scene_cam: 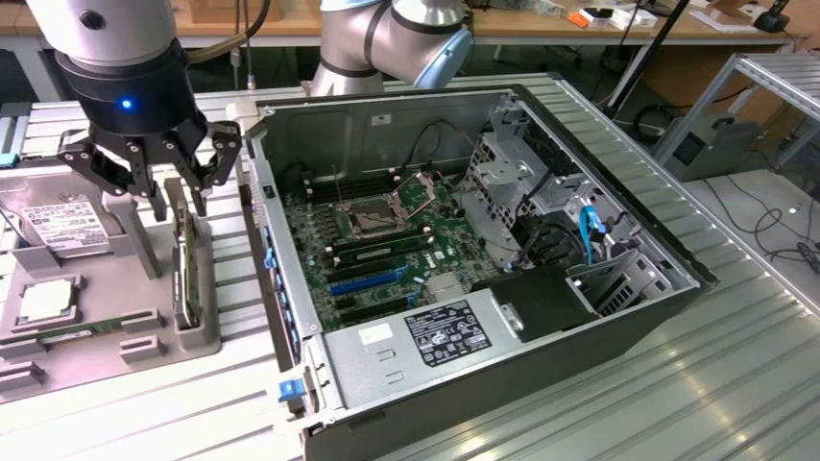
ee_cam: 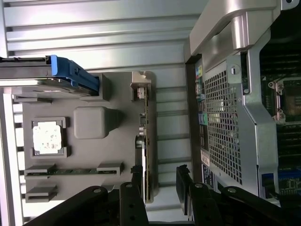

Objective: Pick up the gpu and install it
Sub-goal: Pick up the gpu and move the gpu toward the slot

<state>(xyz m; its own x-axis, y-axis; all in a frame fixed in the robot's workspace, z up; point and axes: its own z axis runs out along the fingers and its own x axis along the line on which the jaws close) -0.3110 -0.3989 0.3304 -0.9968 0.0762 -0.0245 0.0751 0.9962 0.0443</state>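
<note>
Exterior view: the jaws of the arm point(scene_cam: 122, 67) are spread apart and hold nothing. They hang just above the graphics card point(scene_cam: 187, 274), which stands on edge in a grey tray point(scene_cam: 77, 336) on the table point(scene_cam: 640, 403), beside the open computer case point(scene_cam: 513, 288). Wrist view: the card's upper edge runs between the jaws.

exterior: high oblique, wide on case point(scene_cam: 372, 134) | wrist: near, looking down | shared: tray point(scene_cam: 129, 298), case

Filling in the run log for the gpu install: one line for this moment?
phase: pre-grasp | hand: open, above gpu | gpu: on edge in grey fixture, not lifted | case: open
</note>
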